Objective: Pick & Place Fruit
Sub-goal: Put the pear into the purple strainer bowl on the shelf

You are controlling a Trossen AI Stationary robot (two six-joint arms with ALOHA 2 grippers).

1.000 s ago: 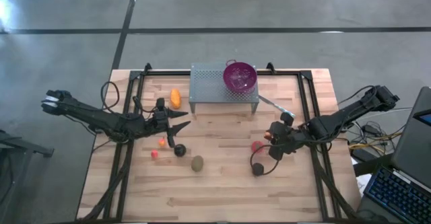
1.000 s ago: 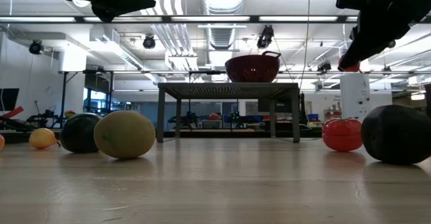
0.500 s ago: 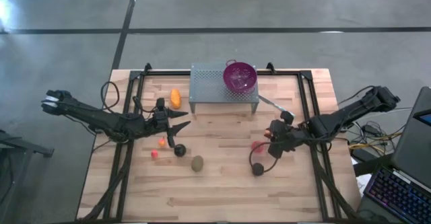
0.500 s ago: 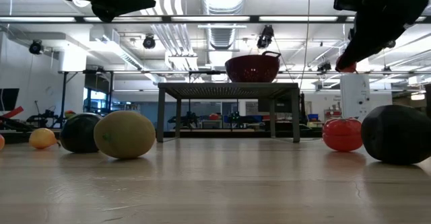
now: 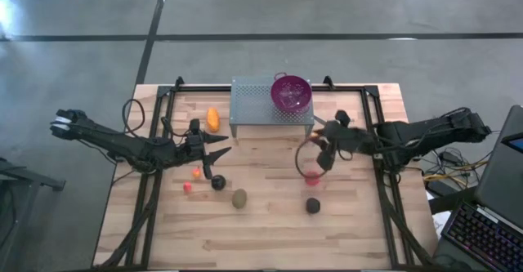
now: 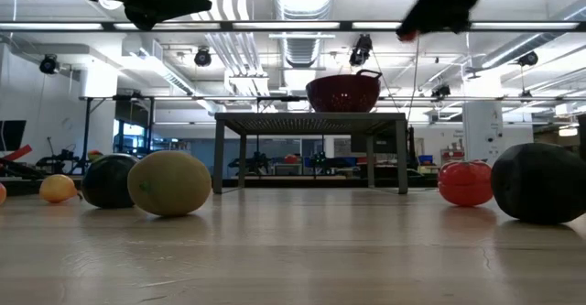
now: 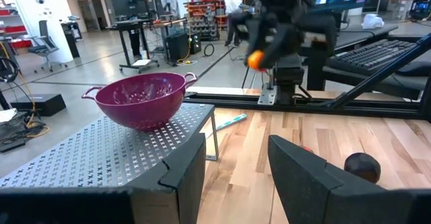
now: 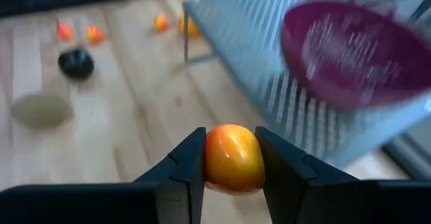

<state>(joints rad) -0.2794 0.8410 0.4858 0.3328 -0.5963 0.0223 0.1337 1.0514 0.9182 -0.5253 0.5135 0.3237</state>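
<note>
My right gripper hangs above the table's middle right, just in front of the perforated metal stand. It is shut on a small orange-red ball. The purple bowl sits on the stand's right end. My left gripper waits open and level at the left, nothing between its fingers. On the wood lie a red fruit, a black round, a brown-green oval, a second black round, two small balls and an elongated orange fruit. My right gripper pinches the small ball between its two fingers, which press on the ball's opposite sides. The fingers come from the table's right, slanting downward. The ball is lifted clear of the table, well above the wood.
A thin silver utensil lies right of the stand. Black frame rails run along the table's sides. A cable loop hangs under my right gripper. Bare wood lies near the front edge.
My right gripper has risen and swung toward the table's far edge and a little left, toward the stand and bowl, carrying the small ball with it. The red fruit and the black round beneath it have stayed on the table.
</note>
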